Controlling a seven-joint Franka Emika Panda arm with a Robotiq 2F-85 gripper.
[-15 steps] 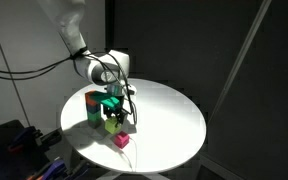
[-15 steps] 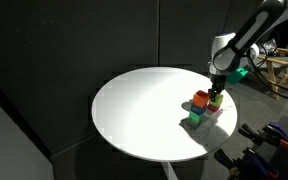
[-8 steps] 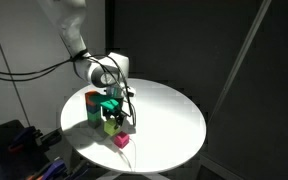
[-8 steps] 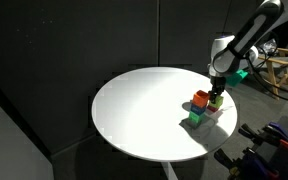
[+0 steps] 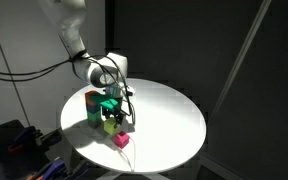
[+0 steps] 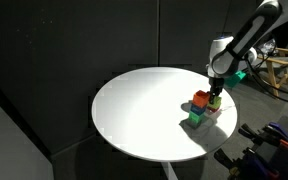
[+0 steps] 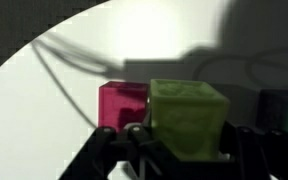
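Observation:
My gripper [image 7: 184, 142] is shut on a yellow-green cube [image 7: 187, 118], which fills the gap between the two dark fingers [image 7: 110, 150]. Whether the cube rests on the table or hangs just above it I cannot tell. A pink cube [image 7: 122, 104] sits right behind it on the left, and a dark green block [image 7: 284, 108] shows at the right edge. In both exterior views the gripper [image 5: 115, 113] [image 6: 215, 97] points down into a small cluster: yellow-green cube [image 5: 112, 125], pink cube [image 5: 122, 140], green block [image 5: 108, 104] and orange block [image 5: 92, 100] [image 6: 201, 99].
The cluster stands near one edge of a round white table [image 5: 174, 125] [image 6: 134, 110], with black curtains around it. A cable [image 5: 24, 68] trails from the arm. Clutter lies beside the table [image 5: 14, 140] [image 6: 269, 140].

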